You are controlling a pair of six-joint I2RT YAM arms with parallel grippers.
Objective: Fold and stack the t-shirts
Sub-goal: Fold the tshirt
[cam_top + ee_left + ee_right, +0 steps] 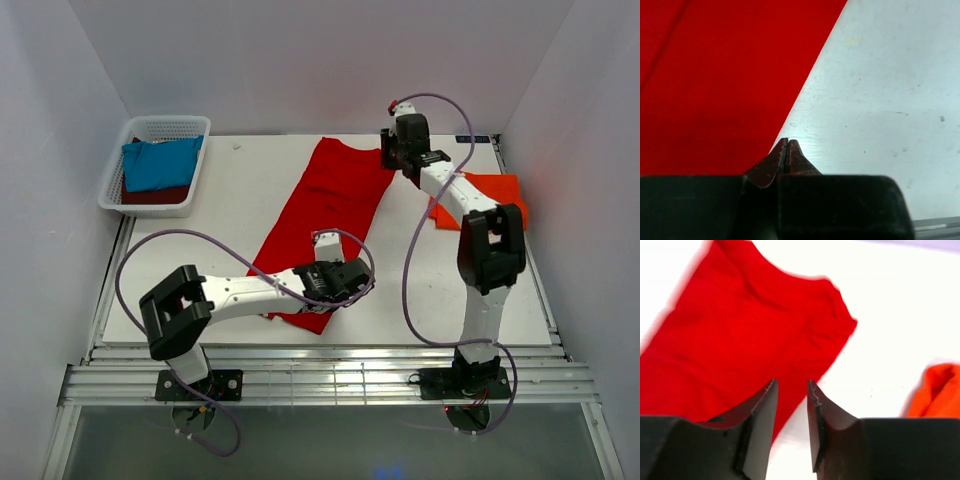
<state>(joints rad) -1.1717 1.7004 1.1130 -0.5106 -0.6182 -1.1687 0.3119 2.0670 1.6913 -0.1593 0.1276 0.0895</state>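
The left claw (786,151) is clenched, its tips meeting right at the edge of the red t-shirt (715,85); whether they nip any cloth is hard to say. The right claw (790,392) stands parted, empty, by that shirt's far end. The shirt lies slanted across the table (230,210). An orange-red t-shirt (497,188) lies at the right. A teal t-shirt (160,165) lies over a maroon t-shirt (150,196) in the basket (150,127).
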